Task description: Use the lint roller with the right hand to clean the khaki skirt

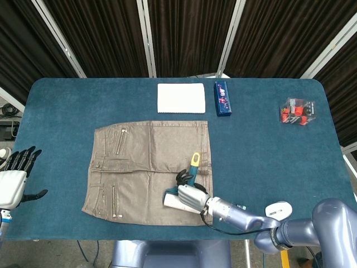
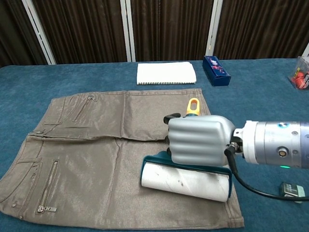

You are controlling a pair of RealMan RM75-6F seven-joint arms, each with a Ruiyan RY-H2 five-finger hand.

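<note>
Chest view: right hand (image 2: 199,141) clenched around the handle of the lint roller (image 2: 186,180), whose white drum lies flat on the khaki skirt (image 2: 91,159) near the hem corner closest to the robot, specks showing on the paper. The skirt lies spread flat on the blue table (image 2: 260,104). To roll well, the hand should likely keep the drum level so its full width presses evenly, and work in straight overlapping lanes toward the zipper side without dragging the cloth into folds. Left hand (image 1: 12,181) is held up over the table's left edge, holding nothing, fingers apart.
</note>
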